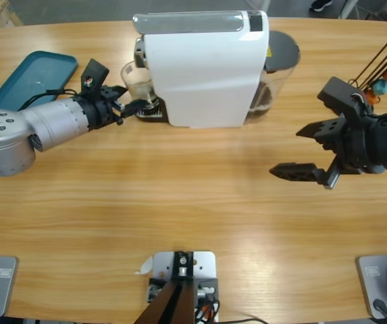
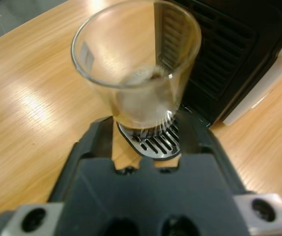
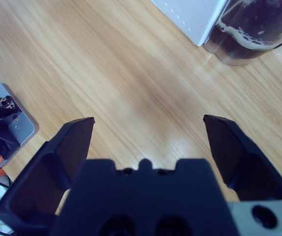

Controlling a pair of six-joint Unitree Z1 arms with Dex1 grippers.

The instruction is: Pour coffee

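1. At the far left of the wooden table (image 1: 200,196), the high view shows a teal tray (image 1: 32,75) lying flat near the table's back edge. Neither wrist view shows it.

2. The left arm comes in from the left edge, and the left gripper (image 1: 127,100) reaches to the glass tumbler (image 1: 138,81) at the front of the coffee machine (image 1: 203,67). From above, the jaws sit on either side of the glass base, but contact is hard to judge.

3. The left wrist view settles more: the tumbler (image 2: 138,73) stands upright on the slotted metal drip grate (image 2: 153,142), with one black jaw on each side of its base. The jaws are close around the glass; whether they press on it cannot be told.

4. The coffee (image 2: 148,78) shows only in this wrist view, as a small dark patch with pale foam low inside the tumbler. From above the glass merely looks cloudy.

5. The white machine stands at the table's back middle. Its dark water tank (image 1: 279,61) sits on its right side; the right wrist view shows that tank (image 3: 256,29) with a foamy line inside.

6. The right gripper (image 1: 300,152) hangs over bare wood well right of the machine, jaws wide apart and holding nothing, as both views agree.

7. At the far right edge, coloured capsules (image 1: 382,82) sit on dark rods, seen only from above.
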